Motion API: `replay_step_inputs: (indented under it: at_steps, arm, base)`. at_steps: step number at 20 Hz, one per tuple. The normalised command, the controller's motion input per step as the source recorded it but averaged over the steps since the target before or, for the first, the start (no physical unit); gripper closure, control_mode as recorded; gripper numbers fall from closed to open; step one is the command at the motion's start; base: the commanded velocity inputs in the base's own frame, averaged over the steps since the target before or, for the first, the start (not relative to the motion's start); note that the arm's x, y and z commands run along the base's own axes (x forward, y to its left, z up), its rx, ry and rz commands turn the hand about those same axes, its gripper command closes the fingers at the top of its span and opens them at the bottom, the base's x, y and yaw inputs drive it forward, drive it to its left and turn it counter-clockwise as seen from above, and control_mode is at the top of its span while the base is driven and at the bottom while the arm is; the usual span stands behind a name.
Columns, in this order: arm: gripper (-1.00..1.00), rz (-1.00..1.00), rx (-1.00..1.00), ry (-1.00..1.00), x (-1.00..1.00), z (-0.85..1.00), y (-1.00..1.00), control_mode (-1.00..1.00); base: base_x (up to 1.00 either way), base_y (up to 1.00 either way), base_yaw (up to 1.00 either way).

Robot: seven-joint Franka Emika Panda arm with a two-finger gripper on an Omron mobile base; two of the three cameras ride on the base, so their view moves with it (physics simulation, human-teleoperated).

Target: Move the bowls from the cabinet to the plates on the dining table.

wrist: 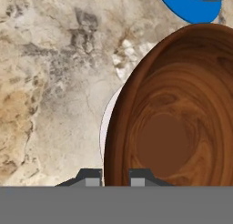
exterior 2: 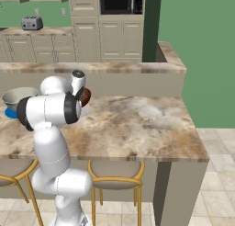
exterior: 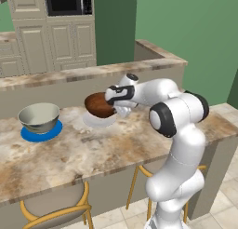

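Two bowls on the bench (exterior: 93,151) right now, both over plates. Gripper (wrist: 115,176) is pinching the rim of the reddish-brown bowl (wrist: 175,114), one fingertip inside the wall and one outside, so the jaws are nearly together with just the bowl's edge between them. In the hand view the bowl takes up most of the space straight ahead of the gripper, and a sliver of the pale whitish plate (wrist: 109,118) peeks out from under its edge. From the left base view the brown bowl looks tilted and sits right over that pale plate; can't tell if it's actually resting on it or just above.

Further out past the brown bowl is the bright blue plate (exterior: 41,132) with the bigger grey-white bowl (exterior: 39,116) sitting upright on it, near the pale plate but not touching it.

Behind all that, beyond the bench, is a raised stone-topped ledge (exterior: 69,73), then beige cupboards with a black microwave (exterior: 67,2) up top. A toaster (exterior 2: 32,23) sits on the far worktop.
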Motion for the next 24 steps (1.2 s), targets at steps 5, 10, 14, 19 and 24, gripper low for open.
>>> replay_step_inputs:
  at_steps: [5,10,14,19,24]
  arm:
    - [1.0,0.0,0.0,0.0,0.11,-0.1,0.12,-1.0]
    - [1.0,0.0,0.0,0.0,0.12,-0.15,0.09,-1.0]
    - [1.0,0.0,0.0,0.0,0.18,-0.16,0.0,-1.0]
    - [1.0,0.0,0.0,0.0,0.14,-0.14,0.0,-1.0]
    - [1.0,0.0,0.0,0.0,0.12,-0.11,0.0,-1.0]
  base:
    - [0.0,0.0,0.0]
    - [0.0,0.0,0.0]
    - [0.0,0.0,0.0]
    - [0.0,0.0,0.0]
    - [0.0,0.0,0.0]
